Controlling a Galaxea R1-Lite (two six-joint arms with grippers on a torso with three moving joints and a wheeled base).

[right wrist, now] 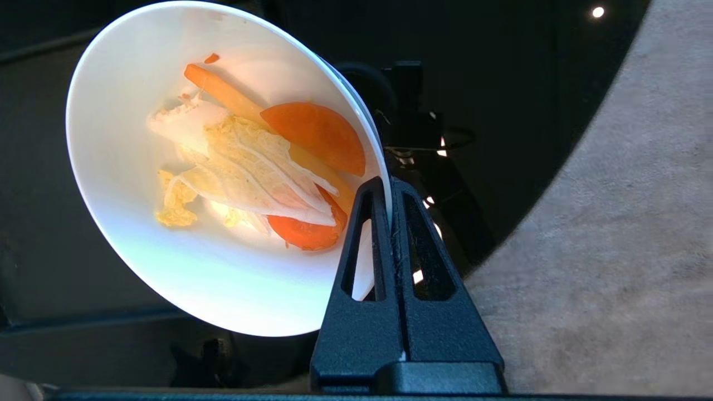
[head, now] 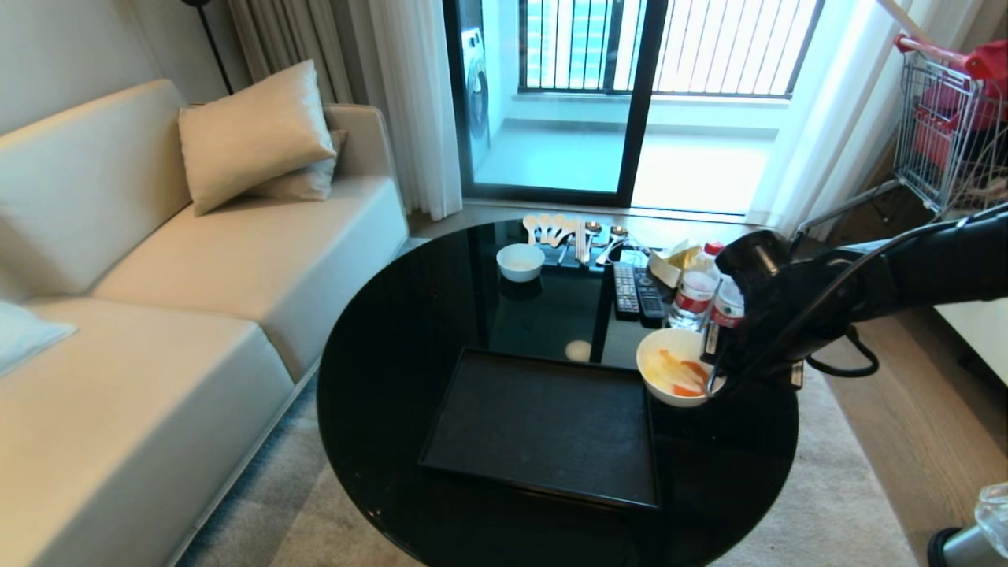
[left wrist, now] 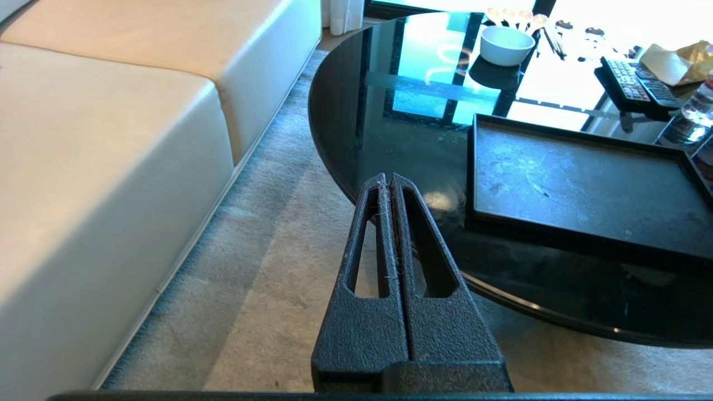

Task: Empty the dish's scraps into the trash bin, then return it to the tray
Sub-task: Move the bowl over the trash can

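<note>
The dish (head: 660, 364), a white bowl, hangs just off the right edge of the black tray (head: 543, 429), above the round black table. My right gripper (head: 713, 379) is shut on its right rim. In the right wrist view the fingertips (right wrist: 388, 186) pinch the rim of the dish (right wrist: 128, 211), one finger inside and one outside. The scraps (right wrist: 262, 167), orange carrot slices and pale cabbage, lie inside; they also show in the head view (head: 681, 372). The tray (left wrist: 585, 184) has nothing on it. The trash bin (head: 975, 542) stands on the floor at the near right. My left gripper (left wrist: 388, 179) is shut and parked over the carpet by the table edge.
At the back of the table are a smaller white bowl (head: 520, 261), spoons and chopsticks (head: 567, 232), two remotes (head: 638, 291), two bottles (head: 697, 295) and a crumpled wrapper (head: 676, 261). A cream sofa (head: 157, 299) stands left, a wire cart (head: 949, 126) far right.
</note>
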